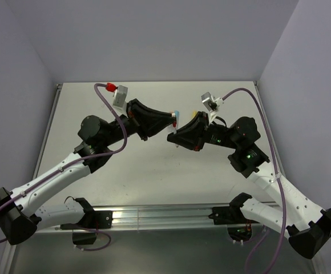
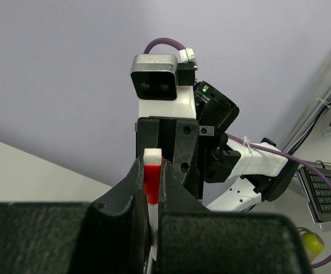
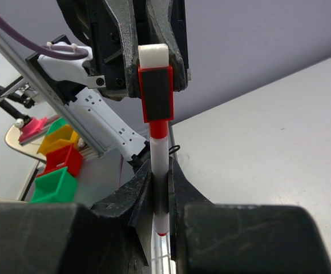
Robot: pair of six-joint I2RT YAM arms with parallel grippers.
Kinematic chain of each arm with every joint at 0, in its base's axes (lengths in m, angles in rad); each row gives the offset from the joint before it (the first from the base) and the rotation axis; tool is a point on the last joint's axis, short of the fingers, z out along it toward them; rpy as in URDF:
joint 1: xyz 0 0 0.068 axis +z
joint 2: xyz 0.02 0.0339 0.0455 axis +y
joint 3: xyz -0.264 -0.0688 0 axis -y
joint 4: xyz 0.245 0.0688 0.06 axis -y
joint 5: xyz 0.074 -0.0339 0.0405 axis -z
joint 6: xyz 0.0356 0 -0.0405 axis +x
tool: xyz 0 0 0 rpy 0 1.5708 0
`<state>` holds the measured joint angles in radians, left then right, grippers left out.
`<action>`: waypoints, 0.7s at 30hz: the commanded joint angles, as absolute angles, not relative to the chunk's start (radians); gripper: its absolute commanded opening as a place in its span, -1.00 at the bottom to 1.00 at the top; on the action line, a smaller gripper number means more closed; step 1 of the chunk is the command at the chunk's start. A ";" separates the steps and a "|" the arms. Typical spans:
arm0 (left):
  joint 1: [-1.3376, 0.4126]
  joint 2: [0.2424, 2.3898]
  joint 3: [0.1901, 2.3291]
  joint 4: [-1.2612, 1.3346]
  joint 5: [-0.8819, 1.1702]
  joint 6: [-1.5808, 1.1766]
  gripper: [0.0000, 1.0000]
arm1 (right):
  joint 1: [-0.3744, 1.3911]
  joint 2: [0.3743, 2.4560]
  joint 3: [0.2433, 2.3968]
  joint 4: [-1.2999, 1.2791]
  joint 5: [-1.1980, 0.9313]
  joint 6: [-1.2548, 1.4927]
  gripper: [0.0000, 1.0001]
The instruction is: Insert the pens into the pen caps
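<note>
My two grippers meet tip to tip above the middle of the table. My left gripper (image 1: 173,120) (image 2: 152,171) is shut on a red pen cap (image 2: 152,178) with a white end. My right gripper (image 1: 174,136) (image 3: 161,174) is shut on a thin white pen (image 3: 160,157) with a red collar. The pen stands upright between the jaws, and its upper end sits inside the red cap (image 3: 157,94). The left fingers (image 3: 120,51) clamp that cap from the side. The white barrel also shows below the cap in the left wrist view (image 2: 153,220). A light blue and a yellow thing, perhaps other pens or caps, are in view.
The white table (image 1: 154,171) has a raised rim and a metal rail (image 1: 154,217) along its near edge. Grey walls enclose the back and sides. Coloured bins (image 3: 57,165) and a keyboard (image 2: 328,191) lie off the table.
</note>
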<state>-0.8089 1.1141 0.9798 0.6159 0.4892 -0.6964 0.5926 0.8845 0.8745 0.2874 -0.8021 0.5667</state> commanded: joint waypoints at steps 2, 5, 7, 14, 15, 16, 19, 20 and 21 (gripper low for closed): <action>-0.861 1.114 0.979 0.339 0.560 -0.654 -0.73 | 0.575 0.857 0.937 0.448 -0.661 0.543 -1.00; -0.862 1.089 1.009 0.298 0.483 -0.628 -0.46 | 0.577 0.865 0.942 0.439 -0.673 0.543 -1.00; -0.862 1.074 1.037 0.279 0.413 -0.608 -0.26 | 0.577 0.868 0.945 0.425 -0.676 0.538 -1.00; -0.858 1.005 1.112 0.226 0.270 -0.532 0.10 | 0.577 0.865 0.954 0.397 -0.684 0.531 -1.00; -0.851 0.996 1.118 0.219 0.268 -0.526 0.13 | 0.577 0.865 0.948 0.397 -0.684 0.532 -1.00; -0.847 0.985 1.138 0.216 0.267 -0.514 0.15 | 0.577 0.867 0.948 0.399 -0.687 0.537 -1.00; -0.828 0.995 1.201 0.198 0.291 -0.492 0.25 | 0.578 0.890 0.950 0.406 -0.718 0.561 -1.00; -0.815 1.009 1.222 0.189 0.317 -0.491 0.25 | 0.580 0.894 0.950 0.416 -0.736 0.564 -1.00; -0.805 1.023 1.244 0.183 0.342 -0.488 0.29 | 0.584 0.905 0.950 0.416 -0.741 0.571 -1.00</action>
<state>-0.8276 1.0176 1.1542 0.1925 0.3096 -0.5335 0.5800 0.8909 0.9054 0.3557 -0.7078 0.5575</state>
